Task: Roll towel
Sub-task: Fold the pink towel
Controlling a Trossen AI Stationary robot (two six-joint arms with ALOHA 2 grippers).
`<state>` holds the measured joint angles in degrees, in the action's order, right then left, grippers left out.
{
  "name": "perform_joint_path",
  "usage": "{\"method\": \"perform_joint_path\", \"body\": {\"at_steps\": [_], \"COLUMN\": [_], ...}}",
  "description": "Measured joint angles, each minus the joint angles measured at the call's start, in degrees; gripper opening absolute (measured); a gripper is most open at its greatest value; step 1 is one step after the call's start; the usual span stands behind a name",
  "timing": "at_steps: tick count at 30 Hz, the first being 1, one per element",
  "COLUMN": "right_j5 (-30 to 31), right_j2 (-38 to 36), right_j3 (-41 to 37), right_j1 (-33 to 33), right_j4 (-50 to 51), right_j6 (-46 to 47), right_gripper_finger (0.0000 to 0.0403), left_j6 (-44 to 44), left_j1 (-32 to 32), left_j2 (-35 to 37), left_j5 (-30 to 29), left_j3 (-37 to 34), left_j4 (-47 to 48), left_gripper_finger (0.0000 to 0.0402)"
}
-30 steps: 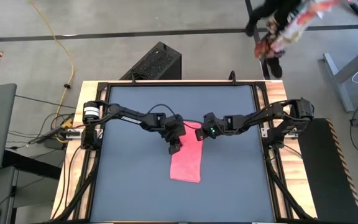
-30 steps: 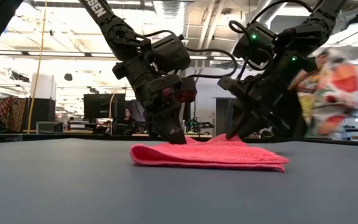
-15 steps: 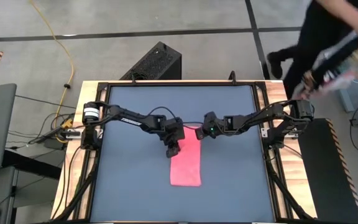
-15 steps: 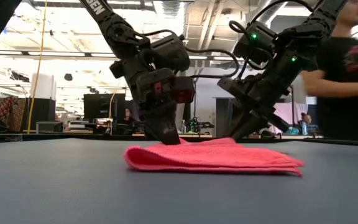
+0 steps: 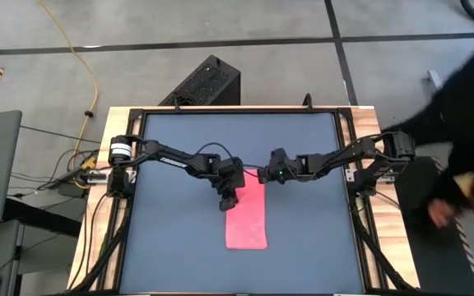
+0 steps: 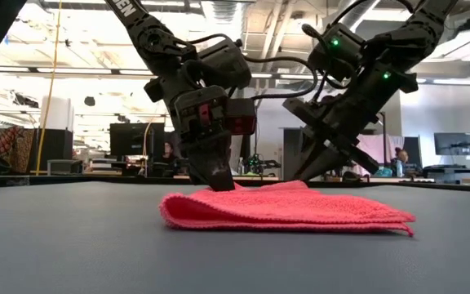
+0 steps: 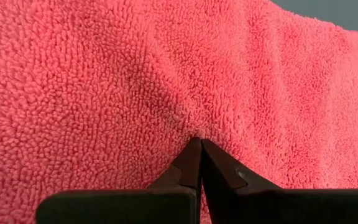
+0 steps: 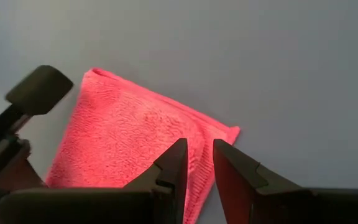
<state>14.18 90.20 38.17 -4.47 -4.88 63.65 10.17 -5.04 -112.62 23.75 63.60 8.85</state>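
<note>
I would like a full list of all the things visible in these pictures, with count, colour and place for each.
towel: one, bright pink, folded flat on the middle of the table, long side running toward the near edge.
table: one, dark grey top in a black frame with wood edging.
black box: one, on the floor beyond the table's far edge.
yellow cable: one, across the floor at far left.
person: one, dark clothing, beside the table's right side.
left gripper: one, dark, fingers shut, on the towel's left side.
right gripper: one, dark, fingers slightly apart, over the towel's far right corner.
</note>
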Motion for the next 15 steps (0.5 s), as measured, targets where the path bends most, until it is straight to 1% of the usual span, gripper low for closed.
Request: {"method": "perform_joint_path", "body": {"at_steps": [5, 11, 13, 15], "right_j5": [0.83, 0.81, 1.47, 3.73], "right_j2": [1.77, 4.72, 4.84, 4.66], "right_j3": [0.0, 0.0, 0.0, 0.0], "right_j1": [0.97, 2.71, 3.1, 3.58], "right_j4": [-1.55, -6.02, -6.3, -6.4], "right_j6": [2.63, 3.72, 3.56, 3.33], "right_gripper_finger": [0.0104, 0.0101, 0.009, 0.0067], "left_j6": [0.0, -0.02, -0.02, -0.02], "left_j1": [0.0, -0.02, -0.02, -0.02], "left_j2": [0.0, 0.0, 0.0, 0.0], "left_j5": [-0.18, -0.44, -0.45, -0.44], "left_j3": [0.0, -0.01, -0.01, -0.01], "left_j4": [-0.12, -0.65, -0.7, -0.71], "left_gripper_finger": [0.0, 0.0, 0.0, 0.0]}}
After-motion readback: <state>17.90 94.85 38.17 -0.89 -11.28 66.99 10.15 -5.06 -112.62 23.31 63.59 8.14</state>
